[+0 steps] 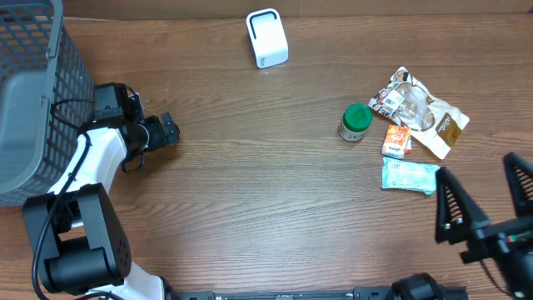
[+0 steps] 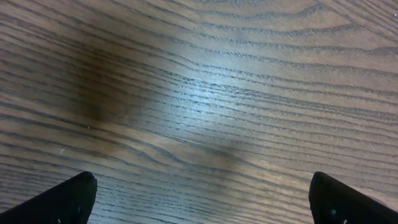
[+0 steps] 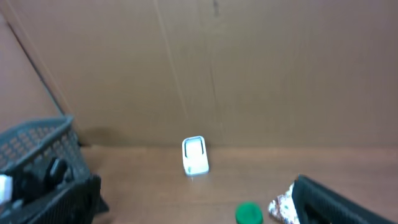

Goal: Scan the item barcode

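1. At the far left stands a grey plastic mesh basket [image 1: 33, 92]. We judge it is there to take goods once they are scanned.
2. Just beside it, the left gripper [image 1: 169, 132] hangs over the bare brown wooden table [image 1: 275, 183]. Its fingers are spread wide with nothing between them, and its wrist view shows only wood grain.
3. At the far edge, near the middle, stands a small white rounded box scanner [image 1: 266, 37]. Its window faces the near side, so we think a barcode must be turned that way.
4. The goods cluster on the right: an upright green-lidded jar [image 1: 356, 121], a crinkled brown-and-white snack bag [image 1: 420, 112], a small orange carton [image 1: 396, 142] and a pale green flat packet [image 1: 410, 177]. The packet lies flat, its long axis running roughly left to right with a slight tilt. We cannot see its barcode.
5. The right gripper [image 1: 476, 171] is held high above the table, to the right of that packet. Its fingers are wide apart and empty, and they point toward the far side. We take the packet as the likeliest pick.
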Robot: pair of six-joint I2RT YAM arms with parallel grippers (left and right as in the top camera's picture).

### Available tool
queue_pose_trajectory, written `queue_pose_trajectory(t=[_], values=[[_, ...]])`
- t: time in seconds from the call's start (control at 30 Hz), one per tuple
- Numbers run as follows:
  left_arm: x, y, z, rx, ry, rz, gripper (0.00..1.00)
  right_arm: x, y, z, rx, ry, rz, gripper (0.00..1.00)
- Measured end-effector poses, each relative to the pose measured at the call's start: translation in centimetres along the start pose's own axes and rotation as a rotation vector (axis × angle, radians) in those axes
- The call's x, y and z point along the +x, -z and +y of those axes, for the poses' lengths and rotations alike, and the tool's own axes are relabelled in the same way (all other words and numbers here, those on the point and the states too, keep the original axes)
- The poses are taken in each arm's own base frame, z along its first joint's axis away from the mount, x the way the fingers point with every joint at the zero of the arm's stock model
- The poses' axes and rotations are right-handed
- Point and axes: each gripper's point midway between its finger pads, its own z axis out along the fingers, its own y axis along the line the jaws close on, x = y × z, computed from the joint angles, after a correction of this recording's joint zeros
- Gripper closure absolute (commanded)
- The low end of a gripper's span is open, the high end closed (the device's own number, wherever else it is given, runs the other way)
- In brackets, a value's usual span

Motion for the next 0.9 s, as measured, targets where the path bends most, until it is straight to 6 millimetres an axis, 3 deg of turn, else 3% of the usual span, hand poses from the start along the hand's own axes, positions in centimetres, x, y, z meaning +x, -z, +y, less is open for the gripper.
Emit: queue_pose_trajectory(t=[0.3,0.57,0.7,0.9], values=[[0.0,0.0,0.0,0.0,0.0,0.0,0.0,2.1,-1.5,-0.8,-0.036,0.012,-0.296,0.0],[0.0,0.0,0.0,0.0,0.0,0.0,0.0,2.8,-1.4,0.0,-0.153,0.066,-0.623,0.0],[0.0,0.0,0.0,0.0,0.0,0.0,0.0,4.9,-1.2,0.0,-0.187,0.096,-0.702,0.0],[0.0,0.0,0.0,0.0,0.0,0.0,0.0,9.7,-3.3,-0.9,-0.18,0.103,-0.635,0.0]])
